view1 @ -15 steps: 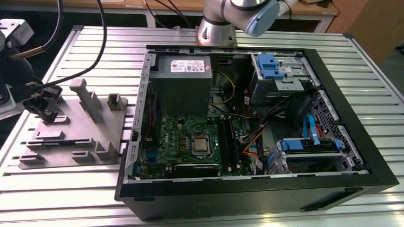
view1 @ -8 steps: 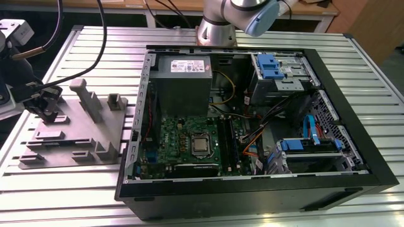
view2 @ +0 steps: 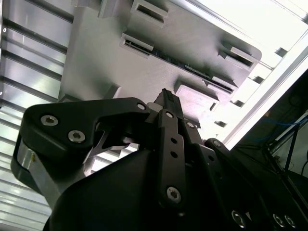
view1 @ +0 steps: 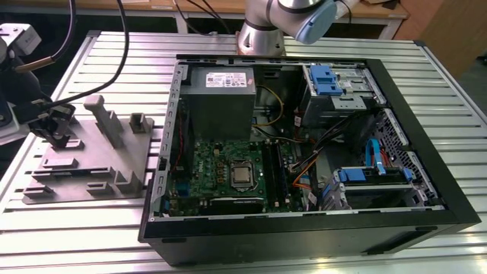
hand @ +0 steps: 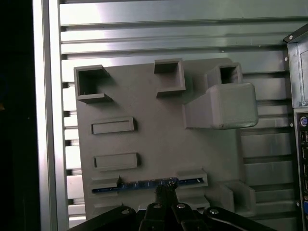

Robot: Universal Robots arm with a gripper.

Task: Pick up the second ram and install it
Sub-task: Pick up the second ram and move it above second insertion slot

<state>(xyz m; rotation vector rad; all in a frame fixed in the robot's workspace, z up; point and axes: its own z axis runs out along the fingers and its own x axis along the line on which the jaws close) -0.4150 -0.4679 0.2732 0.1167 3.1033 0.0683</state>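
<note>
Tool (hand: 166,189) is above the second ram (hand: 139,185), which stands on edge in a slot of the grey holder plate (hand: 159,144) on the bench (view1: 68,228). In the exterior view that's 9 o'clock from the open computer case (view1: 320,231). Ram's long axis runs crosswise to the tool, which does not touch it. The tool is shut and not gripping anything.
</note>
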